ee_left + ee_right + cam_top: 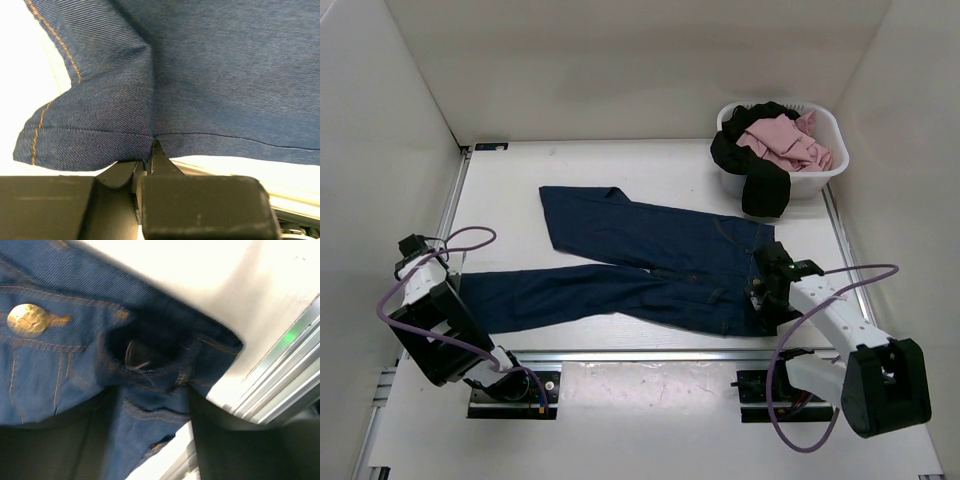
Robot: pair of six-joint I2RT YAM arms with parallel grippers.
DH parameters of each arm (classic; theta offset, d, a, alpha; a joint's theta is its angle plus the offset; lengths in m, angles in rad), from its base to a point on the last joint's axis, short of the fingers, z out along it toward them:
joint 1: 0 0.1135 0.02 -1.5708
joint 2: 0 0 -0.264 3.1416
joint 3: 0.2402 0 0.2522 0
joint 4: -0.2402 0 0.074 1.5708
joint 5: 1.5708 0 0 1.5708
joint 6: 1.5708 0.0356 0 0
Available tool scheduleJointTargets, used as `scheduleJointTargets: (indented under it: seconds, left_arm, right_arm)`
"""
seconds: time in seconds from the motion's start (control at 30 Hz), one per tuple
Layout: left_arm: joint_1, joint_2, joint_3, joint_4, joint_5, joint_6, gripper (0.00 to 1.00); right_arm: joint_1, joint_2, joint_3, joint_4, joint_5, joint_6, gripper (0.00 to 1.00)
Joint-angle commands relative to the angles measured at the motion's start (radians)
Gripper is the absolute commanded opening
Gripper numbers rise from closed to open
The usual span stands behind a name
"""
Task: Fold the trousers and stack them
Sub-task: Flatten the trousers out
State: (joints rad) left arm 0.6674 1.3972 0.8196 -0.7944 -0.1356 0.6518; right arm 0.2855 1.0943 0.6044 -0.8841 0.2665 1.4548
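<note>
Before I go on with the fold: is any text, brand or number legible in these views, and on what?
No text can be read in any view.
On the trousers, the brass button: any embossing is too blurred to read.
At the far left corner of the table, a small blue tag: too small to read.

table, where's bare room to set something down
Free: the back strip of table between the wall and the jeans, left of the basket; also a narrow wedge between the two legs at left. Crowded: the right side, around waistband and basket.
</note>
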Motion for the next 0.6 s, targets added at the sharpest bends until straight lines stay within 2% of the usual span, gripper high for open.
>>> scheduleJointTargets:
  seconds: [0.0,0.03,0.13,0.27,0.4,0.57]
  left_arm:
    - [0.023,-0.026,0.035,0.018,0.01,0.028,0.15]
    - [0.023,-0.017,0.045,0.018,0.01,0.028,0.15]
    - [0.032,-0.006,0.07,0.018,0.01,0.028,0.15]
    - [0.032,0.039,0.139,0.018,0.019,0.028,0.15]
    - [0.032,0.124,0.286,-0.017,0.028,-0.006,0.15]
    - [0.021,0.217,0.521,-0.098,0.047,-0.024,0.15]
  right_arm:
    - [-0.046,0.036,-0.026,0.089,-0.036,-0.039,0.5]
    - [-0.058,0.05,-0.026,0.089,-0.036,-0.05,0.28]
    - [-0.068,0.07,0.026,0.077,0.0,-0.102,0.0]
    - [-0.104,0.113,0.168,0.065,0.071,-0.232,0.0]
    - [-0.187,0.229,0.395,0.108,0.07,-0.376,0.0]
    - [-0.242,0.392,0.833,0.053,0.06,-0.508,0.0]
